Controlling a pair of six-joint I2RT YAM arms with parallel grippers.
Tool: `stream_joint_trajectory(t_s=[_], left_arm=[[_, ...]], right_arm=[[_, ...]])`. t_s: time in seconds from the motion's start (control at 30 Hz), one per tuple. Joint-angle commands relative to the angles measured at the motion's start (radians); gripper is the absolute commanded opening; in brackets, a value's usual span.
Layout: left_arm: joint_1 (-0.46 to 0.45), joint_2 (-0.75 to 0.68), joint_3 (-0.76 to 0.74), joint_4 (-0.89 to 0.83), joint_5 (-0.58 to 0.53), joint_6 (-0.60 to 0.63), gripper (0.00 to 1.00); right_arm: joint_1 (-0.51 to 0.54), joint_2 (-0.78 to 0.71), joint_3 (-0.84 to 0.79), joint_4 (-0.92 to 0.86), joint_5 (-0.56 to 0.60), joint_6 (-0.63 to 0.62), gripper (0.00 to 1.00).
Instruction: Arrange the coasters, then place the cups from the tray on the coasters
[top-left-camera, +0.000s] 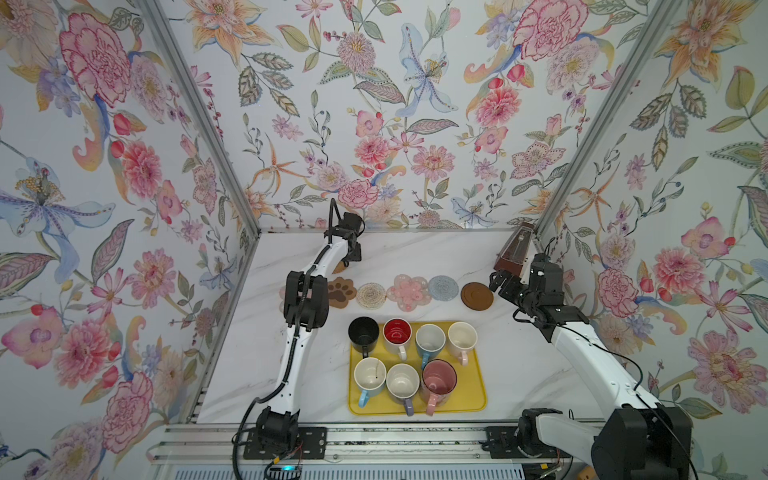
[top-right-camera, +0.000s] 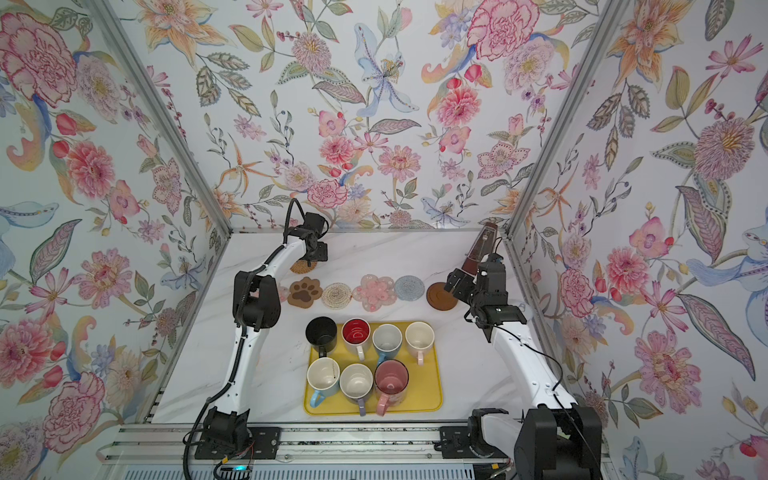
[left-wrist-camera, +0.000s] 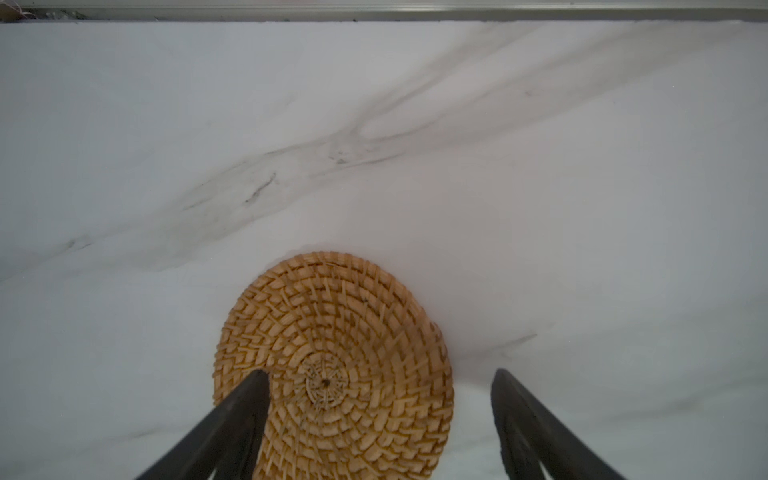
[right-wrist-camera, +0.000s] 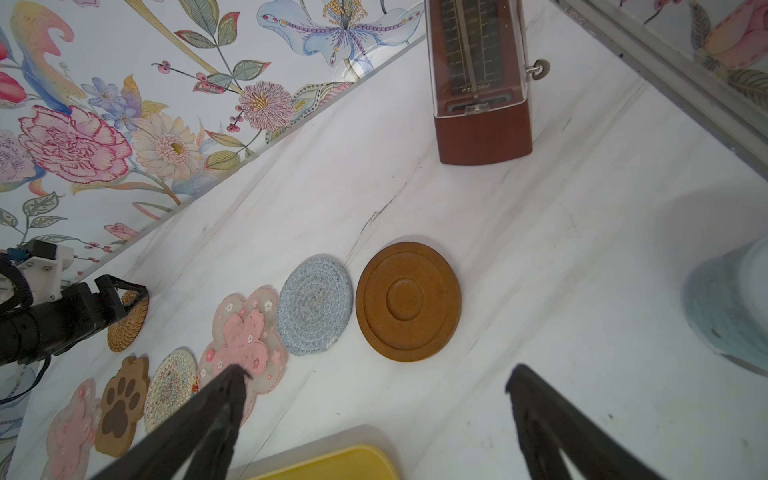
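1. While the left gripper (left-wrist-camera: 378, 374) hangs low over the tan coaster (left-wrist-camera: 332, 353) at the back of the table (top-left-camera: 415, 253), its jaws are open. One finger crosses the coaster's edge and the other is over bare marble beside it. Whether anything touches: cannot tell.
2. Tan coaster lies flat and alone, just behind the paw coaster (top-left-camera: 340, 292), outside the row.
3. Row of six coasters, left to right in both top views: left flower (right-wrist-camera: 70, 428) (half hidden there), paw coaster, cream round (top-left-camera: 371, 296), mid flower (top-left-camera: 409, 292), grey-blue round (top-left-camera: 443, 287), brown disc (top-left-camera: 476, 296). Neighbours touch or nearly touch; the disc sits slightly apart from the grey-blue round.
4. Right gripper (right-wrist-camera: 376, 372) hovers above the table near the brown disc, jaws spread wide, nothing between them.
5. Yellow tray (top-left-camera: 473, 390) lies in front of the row, toward the table's front edge.
6. Seven cups stand upright in the tray, none on a coaster. Back row: black cup (top-left-camera: 363, 332), red-inside cup (top-left-camera: 397, 332), back blue-handle cup (top-left-camera: 430, 337), pink-handle cup (top-left-camera: 462, 336). Front row: front blue-handle cup (top-left-camera: 370, 374), purple-handle cup (top-left-camera: 402, 380), pink mug (top-left-camera: 439, 378).
7. Metronome (right-wrist-camera: 482, 83) stands in the back right corner, behind the right gripper.
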Motion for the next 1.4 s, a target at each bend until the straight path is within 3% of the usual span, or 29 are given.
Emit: stream_joint_trajectory(t_s=[0.0,0.3,0.5,0.73,0.8,1.07,1.37], left_arm=[[0.000,0.032,0.024,-0.038,-0.019,0.001,0.85],[0.021,0.026,-0.003,-0.041,-0.017,-0.008,0.78],[0.049,-0.027,-0.116,-0.017,-0.024,-0.027,0.72],[0.116,-0.148,-0.335,0.081,-0.053,-0.026,0.72],[0.146,-0.165,-0.351,0.088,-0.018,-0.034,0.71],[0.210,-0.182,-0.345,0.077,-0.048,0.001,0.71],[0.322,-0.253,-0.474,0.124,-0.055,-0.011,0.71]], right_arm=[[-0.006,-0.019,-0.006,-0.019,0.002,-0.015,0.99],[-0.007,-0.014,-0.008,-0.016,0.001,-0.013,0.99],[-0.006,-0.014,-0.008,-0.015,-0.002,-0.013,0.99],[-0.008,-0.013,-0.010,-0.010,-0.004,-0.013,0.99],[-0.008,-0.010,-0.010,-0.009,-0.007,-0.011,0.99],[-0.008,-0.005,-0.003,-0.004,-0.010,-0.008,0.99],[-0.014,0.001,0.000,-0.005,-0.014,-0.017,0.99]])
